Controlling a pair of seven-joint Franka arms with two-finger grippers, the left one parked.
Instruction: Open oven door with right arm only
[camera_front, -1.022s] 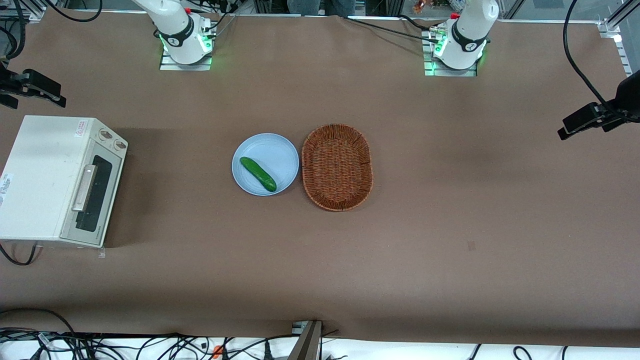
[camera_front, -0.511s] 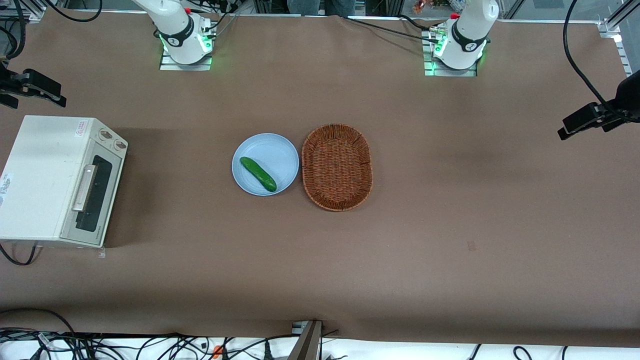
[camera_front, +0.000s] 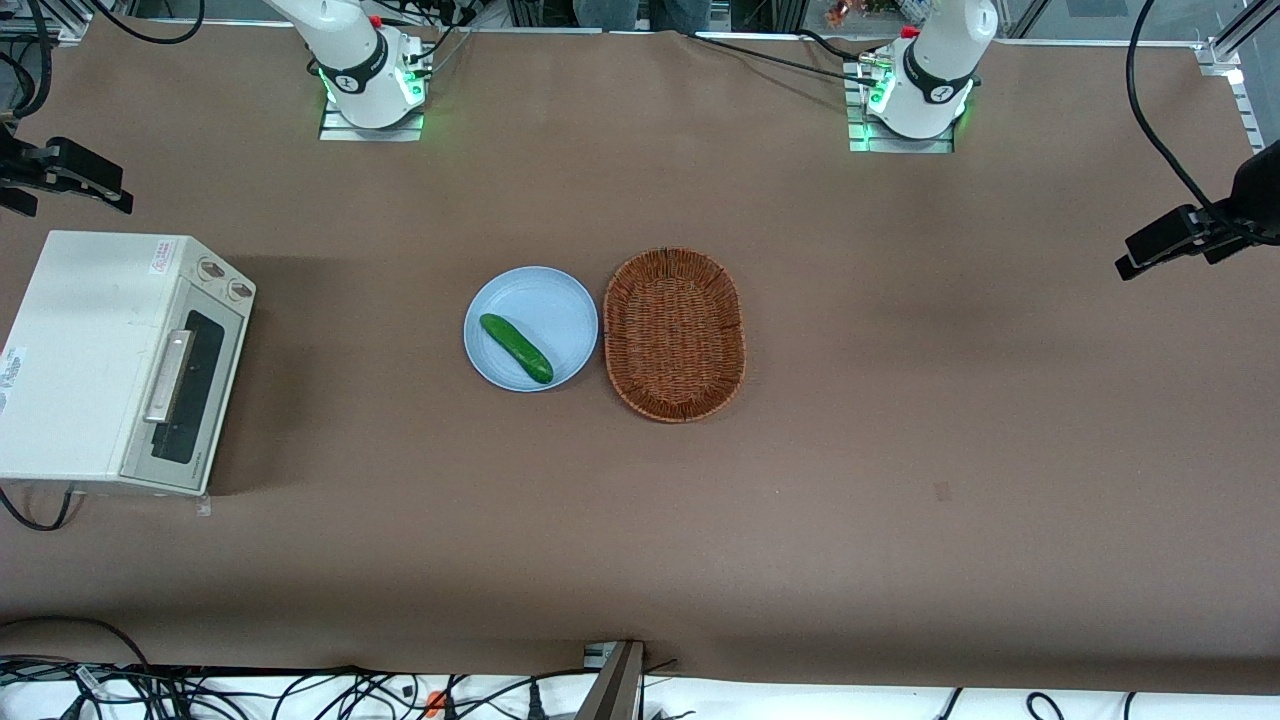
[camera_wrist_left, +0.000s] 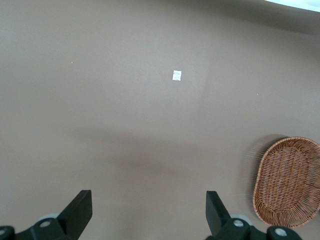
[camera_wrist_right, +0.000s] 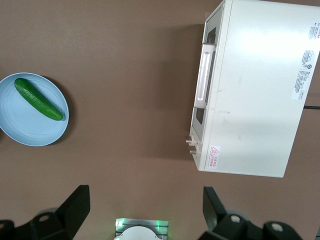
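The oven door (camera_front: 190, 398) was shut, facing the plate (camera_front: 531, 328) from the working arm's end of the counter (camera_front: 900, 450). The pincer (camera_wrist_right: 145, 212) hung high, fingers (camera_wrist_right: 75, 205) spread wide and empty, with the handle (camera_wrist_right: 204, 75) toward one o'clock. Risk judged: a skewed descent would strike the casing or miss the bar.

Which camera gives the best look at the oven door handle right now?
The right wrist view: looking down from above, it shows the silver handle as a full bar along the closed oven door, with the open gripper high over the table. The front view shows the handle smaller. The left wrist view shows no oven.
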